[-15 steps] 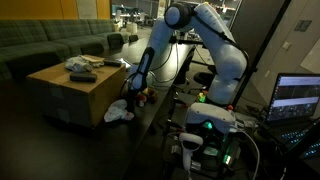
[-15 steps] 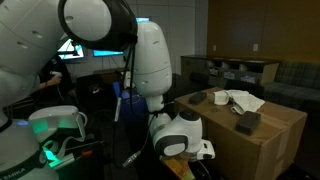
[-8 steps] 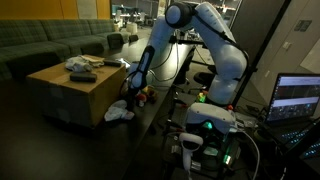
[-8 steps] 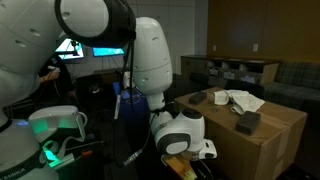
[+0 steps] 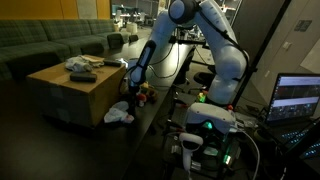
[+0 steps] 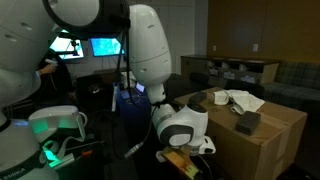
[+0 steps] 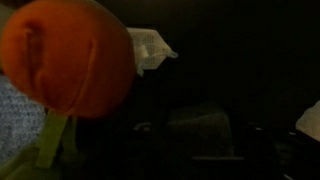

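The orange toy (image 7: pixel 65 55) fills the upper left of the wrist view, close to the camera; its round head is up and its green stalk (image 7: pixel 52 140) runs down, so the long axis is nearly upright; the gripper (image 5: pixel 137 91) hangs at the corner of the cardboard box (image 5: pixel 75 92), near a white cloth (image 5: pixel 118 113) on the table; the fingers are beside the toy, but whether they clamp anything, I cannot tell.

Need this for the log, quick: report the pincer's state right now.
Pincer: beside the orange round thing, but whether it is closed on anything, I cannot tell; the orange thing sits close up in the wrist view; the fingers themselves are lost in the dark.
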`<state>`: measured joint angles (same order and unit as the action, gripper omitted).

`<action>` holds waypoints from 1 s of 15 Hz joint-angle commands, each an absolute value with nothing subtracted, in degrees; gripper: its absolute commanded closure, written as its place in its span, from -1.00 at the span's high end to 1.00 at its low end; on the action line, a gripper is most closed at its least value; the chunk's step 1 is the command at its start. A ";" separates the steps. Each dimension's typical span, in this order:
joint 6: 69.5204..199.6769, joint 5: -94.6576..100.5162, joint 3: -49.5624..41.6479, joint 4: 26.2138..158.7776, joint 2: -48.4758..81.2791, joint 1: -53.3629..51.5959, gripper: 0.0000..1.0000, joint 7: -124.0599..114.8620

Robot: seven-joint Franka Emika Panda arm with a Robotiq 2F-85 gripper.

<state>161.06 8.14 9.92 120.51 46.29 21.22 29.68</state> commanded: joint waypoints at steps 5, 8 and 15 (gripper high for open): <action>148.82 5.87 9.65 124.85 34.50 22.88 -0.32 34.36; 147.37 5.79 7.19 126.49 29.99 21.64 -0.32 33.48; 147.61 5.84 3.15 128.84 20.82 19.76 -0.32 33.10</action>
